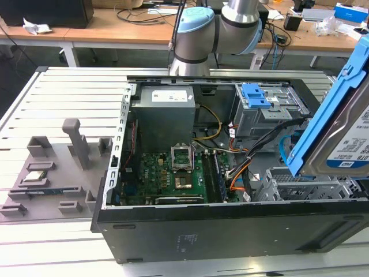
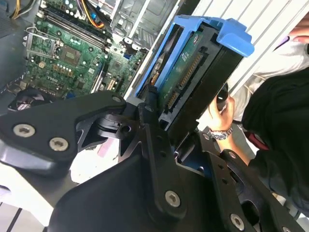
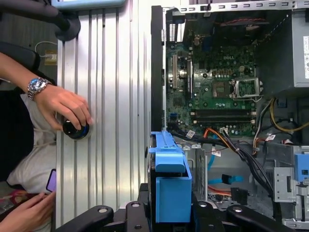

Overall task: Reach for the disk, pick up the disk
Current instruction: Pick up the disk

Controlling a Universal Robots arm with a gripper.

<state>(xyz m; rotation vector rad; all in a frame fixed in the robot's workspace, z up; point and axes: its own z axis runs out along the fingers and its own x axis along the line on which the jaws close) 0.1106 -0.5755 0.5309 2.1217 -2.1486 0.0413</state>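
So the hand (image 2: 161, 130) has the disk (image 2: 193, 77) clamped tight, tilted up well clear above the open computer case (image 1: 230, 231), near its drive cage corner.

arm (image 1: 230, 23): silver tube, light-blue joint caps | hand (image 2: 159, 159): black links, silver screws

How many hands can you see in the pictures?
2, both in the first wrist view: one hand, wearing a watch, rests on a black knob on the metal table; the other hand is beside a purple phone. More may be hidden.
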